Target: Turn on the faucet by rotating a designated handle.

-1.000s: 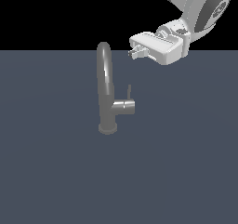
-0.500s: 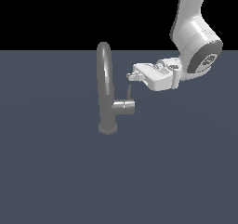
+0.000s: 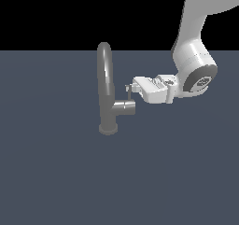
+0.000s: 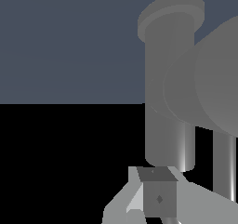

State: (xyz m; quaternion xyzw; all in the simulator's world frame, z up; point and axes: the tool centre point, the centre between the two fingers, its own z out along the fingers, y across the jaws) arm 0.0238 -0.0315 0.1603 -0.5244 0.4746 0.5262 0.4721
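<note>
You're looking at a white Panda arm, smooth rounded links w/ a glossy shaded finish, ending in a fat wrist joint capped by a dark-grey disc that carries a small light marking you can't read at this res. Off that sits a boxy white hand w/ a couple of small round grey details on top, and the gripper has short grey fingertips. In the wrist view you get pale-grey angled finger bodies and one darker square pad w/ a tiny diamond mark at its centre.
</note>
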